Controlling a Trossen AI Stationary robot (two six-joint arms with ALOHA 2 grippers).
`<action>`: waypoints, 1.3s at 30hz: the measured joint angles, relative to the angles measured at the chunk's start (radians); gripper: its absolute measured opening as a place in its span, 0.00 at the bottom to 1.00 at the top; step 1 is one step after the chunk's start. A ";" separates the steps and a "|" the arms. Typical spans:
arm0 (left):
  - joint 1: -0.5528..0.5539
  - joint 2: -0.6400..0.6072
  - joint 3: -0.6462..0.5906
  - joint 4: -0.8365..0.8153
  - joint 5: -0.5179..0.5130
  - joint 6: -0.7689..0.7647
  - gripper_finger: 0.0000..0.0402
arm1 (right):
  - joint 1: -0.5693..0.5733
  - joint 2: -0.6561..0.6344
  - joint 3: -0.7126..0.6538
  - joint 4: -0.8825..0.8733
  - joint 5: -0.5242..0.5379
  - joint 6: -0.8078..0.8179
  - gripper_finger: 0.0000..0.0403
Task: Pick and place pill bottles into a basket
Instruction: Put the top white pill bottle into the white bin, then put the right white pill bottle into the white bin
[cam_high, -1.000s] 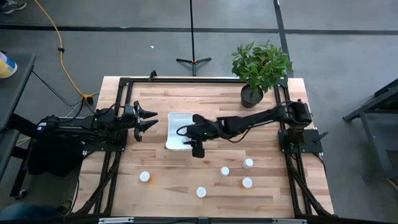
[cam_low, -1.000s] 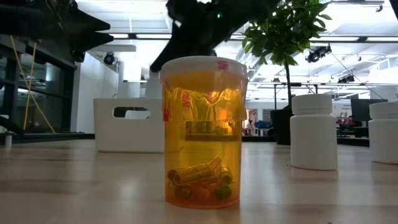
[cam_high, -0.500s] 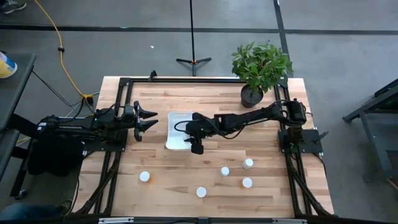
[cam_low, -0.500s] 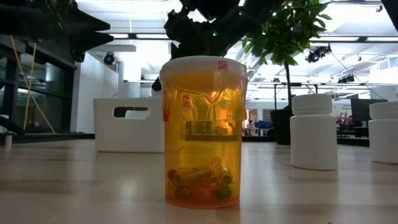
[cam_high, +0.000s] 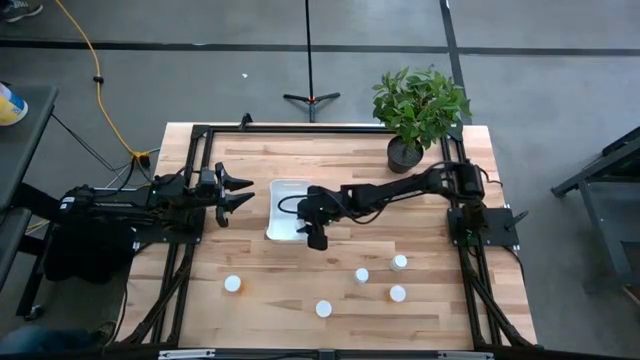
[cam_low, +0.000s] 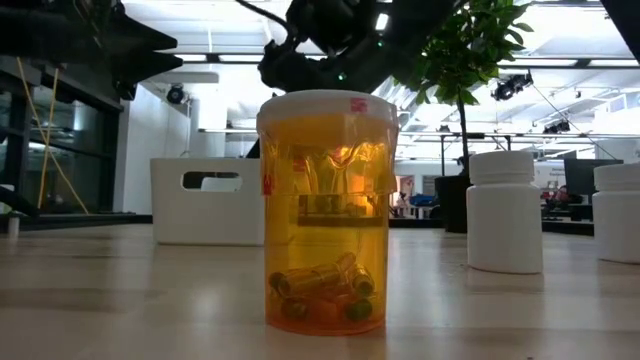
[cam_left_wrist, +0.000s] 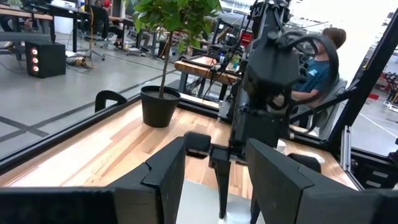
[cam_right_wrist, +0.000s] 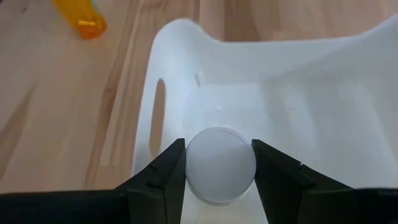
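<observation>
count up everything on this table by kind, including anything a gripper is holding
small white-capped pill bottles: 6 (5 standing, 1 in the right gripper)
white rectangular plastic basket: 1
green potted plant: 1
total: 8

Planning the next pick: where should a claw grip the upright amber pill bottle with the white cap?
Probably from above, closing across the amber pill bottle on its straight round wall just under its white cap: it stands upright on the wooden table, with free space either side.
</observation>
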 joint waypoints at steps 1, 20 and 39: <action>0.000 0.000 0.000 -0.001 0.000 0.000 0.51 | 0.000 0.004 0.000 0.003 -0.006 0.000 0.37; 0.000 0.000 0.000 -0.005 -0.003 0.000 0.51 | 0.000 0.014 0.000 0.005 -0.005 -0.005 0.55; 0.000 0.000 0.000 -0.006 -0.003 0.000 0.51 | -0.001 -0.042 0.000 0.014 -0.019 -0.001 0.59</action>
